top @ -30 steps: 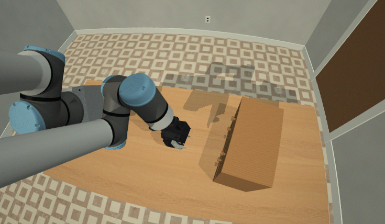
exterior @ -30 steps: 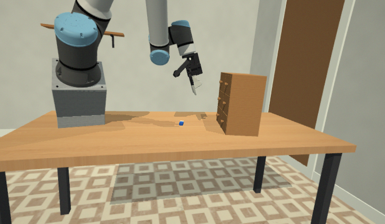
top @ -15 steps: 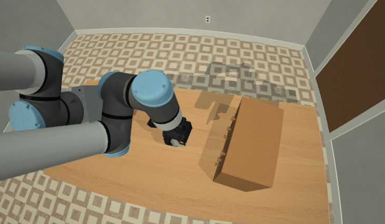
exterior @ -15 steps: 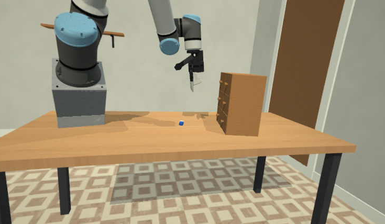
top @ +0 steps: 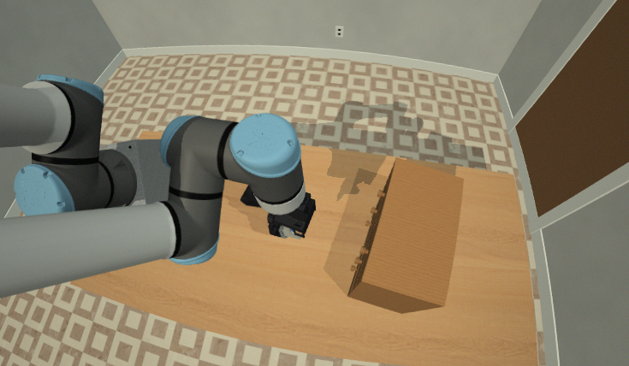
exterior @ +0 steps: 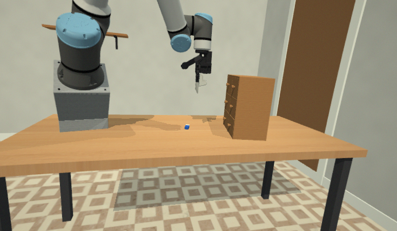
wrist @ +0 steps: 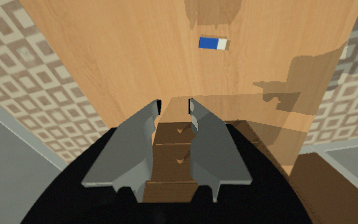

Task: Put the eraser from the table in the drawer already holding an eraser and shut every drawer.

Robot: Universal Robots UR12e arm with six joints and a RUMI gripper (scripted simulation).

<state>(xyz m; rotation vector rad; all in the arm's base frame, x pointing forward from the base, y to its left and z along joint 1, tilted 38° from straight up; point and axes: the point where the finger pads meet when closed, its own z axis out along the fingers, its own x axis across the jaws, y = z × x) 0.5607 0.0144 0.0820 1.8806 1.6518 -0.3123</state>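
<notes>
The eraser (exterior: 187, 127) (wrist: 212, 43), blue with a white end, lies on the table. The wooden chest (top: 412, 232) (exterior: 253, 109) (wrist: 169, 155) stands upright on the table's right side, its knobbed drawer fronts facing the robot base. The drawers look shut, and their insides are hidden. My gripper (exterior: 200, 87) (wrist: 174, 100) points down high above the table, between the robot base and the chest. Its fingers are partly open, with a gap and nothing between them. In the top view the gripper mostly hides the eraser's place.
The robot base (exterior: 81, 107) stands at the table's left end. The table (top: 270, 291) (exterior: 153, 144) (wrist: 130, 60) carries shadows of the arm and the chest. Small knobs (exterior: 230, 106) stick out from the chest's front. A wall shelf (exterior: 119, 35) is behind the base.
</notes>
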